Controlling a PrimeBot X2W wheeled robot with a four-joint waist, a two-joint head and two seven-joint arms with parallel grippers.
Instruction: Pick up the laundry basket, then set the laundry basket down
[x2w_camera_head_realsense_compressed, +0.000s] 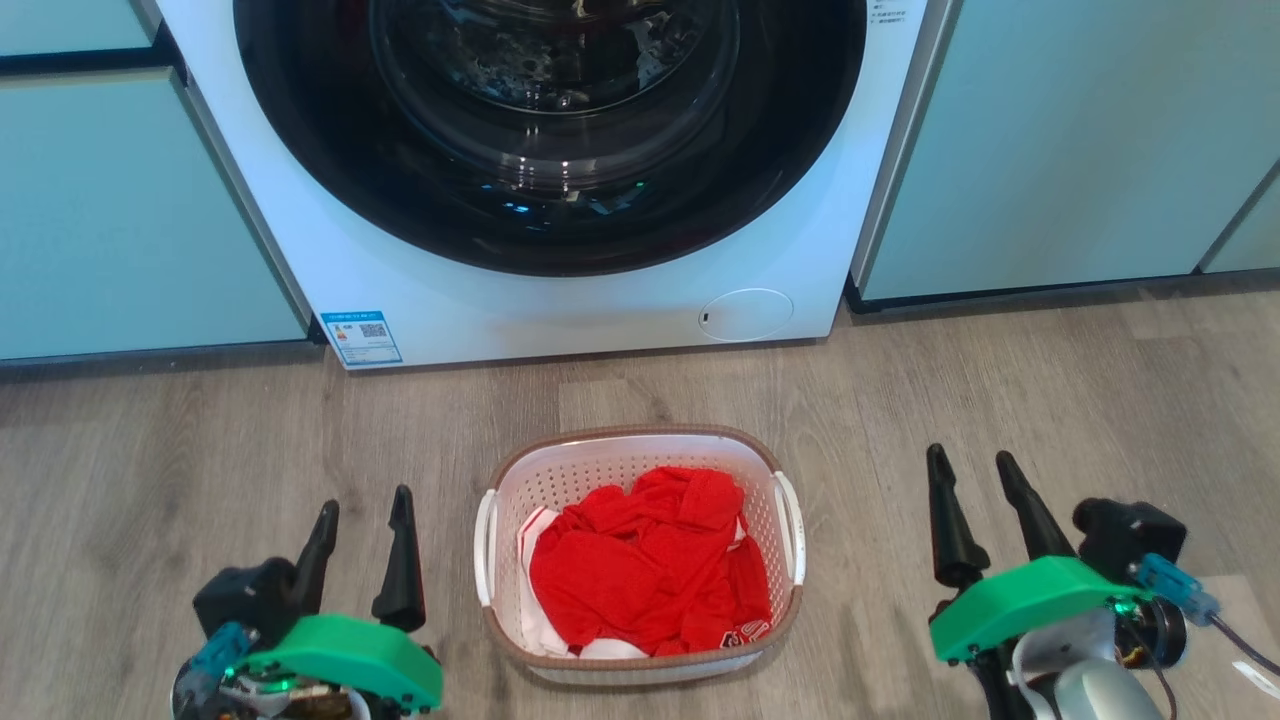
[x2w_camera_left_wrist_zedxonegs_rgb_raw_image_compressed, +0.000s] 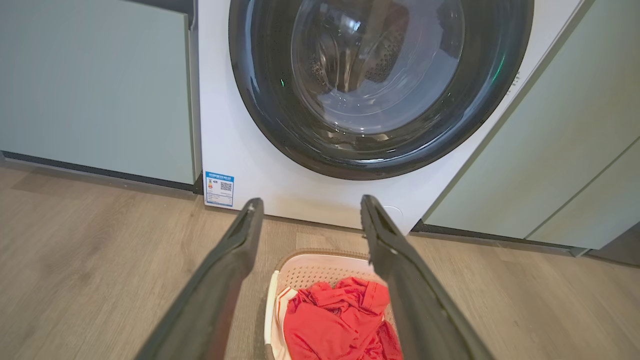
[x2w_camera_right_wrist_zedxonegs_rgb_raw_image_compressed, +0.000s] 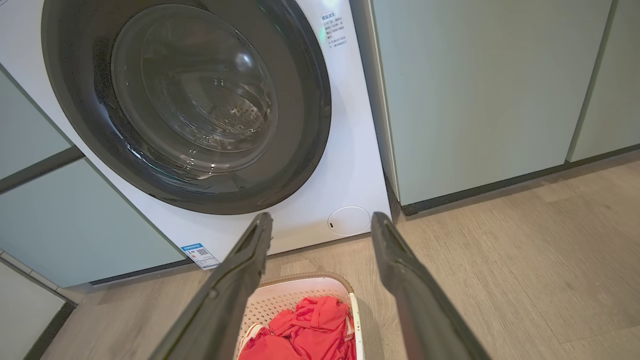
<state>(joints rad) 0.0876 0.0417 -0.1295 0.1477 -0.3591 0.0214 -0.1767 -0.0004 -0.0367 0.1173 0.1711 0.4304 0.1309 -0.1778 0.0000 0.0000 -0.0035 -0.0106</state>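
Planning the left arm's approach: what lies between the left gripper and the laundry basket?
Bare wood floor, per the head view; the open left gripper stands clear of the laundry basket.

Home laundry area, front-loading washing machine (x2w_camera_head_realsense_compressed: 560, 250), pale green cabinets (x2w_camera_head_realsense_compressed: 1080, 140), wood-look floor (x2w_camera_head_realsense_compressed: 1050, 390)

- Blue-edged sticker (x2w_camera_head_realsense_compressed: 364, 339) with QR code, low at the left of the washing machine (x2w_camera_head_realsense_compressed: 560, 310) front: print too small to read.
- Small dark lettering (x2w_camera_right_wrist_zedxonegs_rgb_raw_image_compressed: 334, 31) high on that front panel: illegible.
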